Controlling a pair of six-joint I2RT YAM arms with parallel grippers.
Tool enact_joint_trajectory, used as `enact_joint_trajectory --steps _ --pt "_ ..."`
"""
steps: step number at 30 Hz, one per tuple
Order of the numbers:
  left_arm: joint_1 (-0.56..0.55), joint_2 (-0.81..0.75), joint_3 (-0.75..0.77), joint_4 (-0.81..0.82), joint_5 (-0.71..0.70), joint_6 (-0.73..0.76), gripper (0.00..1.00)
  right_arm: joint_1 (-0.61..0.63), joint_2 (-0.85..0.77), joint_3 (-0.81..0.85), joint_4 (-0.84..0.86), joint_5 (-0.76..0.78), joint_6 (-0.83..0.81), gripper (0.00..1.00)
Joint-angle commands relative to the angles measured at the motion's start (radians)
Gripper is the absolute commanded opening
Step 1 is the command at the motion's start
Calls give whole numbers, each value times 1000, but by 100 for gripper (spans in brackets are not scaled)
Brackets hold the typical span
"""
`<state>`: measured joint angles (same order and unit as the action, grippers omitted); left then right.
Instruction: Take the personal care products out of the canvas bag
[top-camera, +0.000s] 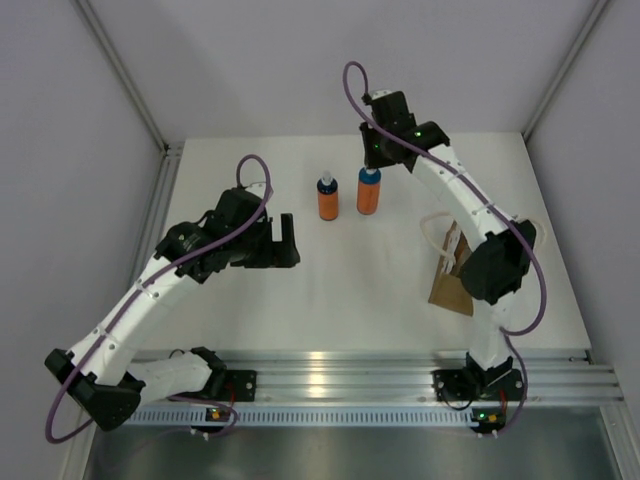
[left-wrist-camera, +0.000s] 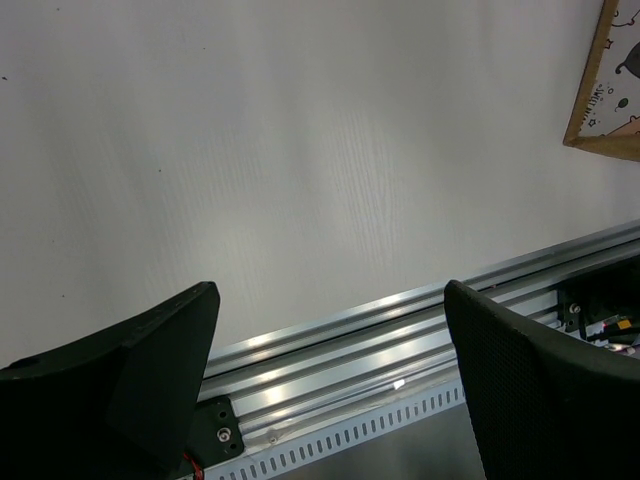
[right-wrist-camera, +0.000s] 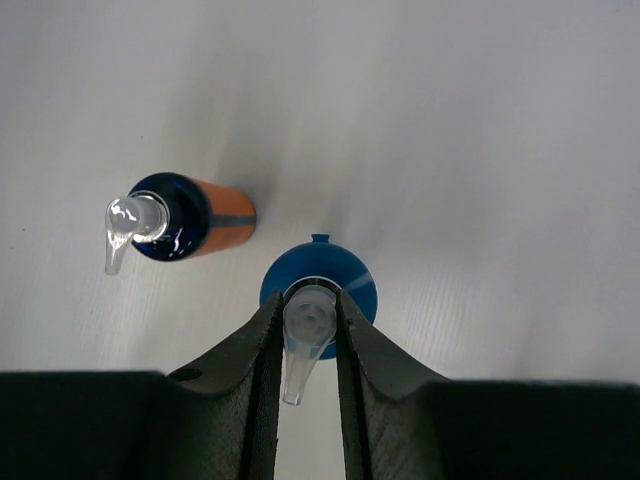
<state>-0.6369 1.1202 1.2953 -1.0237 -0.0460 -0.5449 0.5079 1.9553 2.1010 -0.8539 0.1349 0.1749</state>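
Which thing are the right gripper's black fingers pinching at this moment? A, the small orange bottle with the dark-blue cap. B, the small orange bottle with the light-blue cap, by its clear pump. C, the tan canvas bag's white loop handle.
B: the right gripper clamps both sides of the clear pump on the light-blue-capped orange bottle.

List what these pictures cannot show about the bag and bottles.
- Tan canvas bag, top view: right arm overlaps it, inside unseen.
- Same bag, left wrist view: frame edge leaves one corner.
- Orange light-blue-capped bottle, right wrist view: its own cap hides the body.
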Motion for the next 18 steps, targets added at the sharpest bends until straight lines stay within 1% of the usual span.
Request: enact_joint_trajectory --steps 1,4,10,12,13,14,16,18 --pt "-3 -23 1 34 -9 -3 98 30 37 28 196 -1 -14 0" --pt "-3 -22 1 34 -11 -1 98 38 71 16 202 11 -11 0" --pt "-3 -19 2 34 -18 3 98 41 85 -36 225 -1 14 0" --pt "-3 -13 6 36 -18 6 98 43 85 -44 225 -1 15 16" --pt "-3 -11 7 34 -18 8 98 43 85 -45 225 3 17 30" --pt "-3 -8 7 36 -18 7 98 43 80 -50 223 6 20 55" --pt "-3 0 12 34 -20 8 98 43 68 -61 223 8 20 61" --pt "-1 7 18 36 -18 10 98 41 53 -64 219 26 31 64"
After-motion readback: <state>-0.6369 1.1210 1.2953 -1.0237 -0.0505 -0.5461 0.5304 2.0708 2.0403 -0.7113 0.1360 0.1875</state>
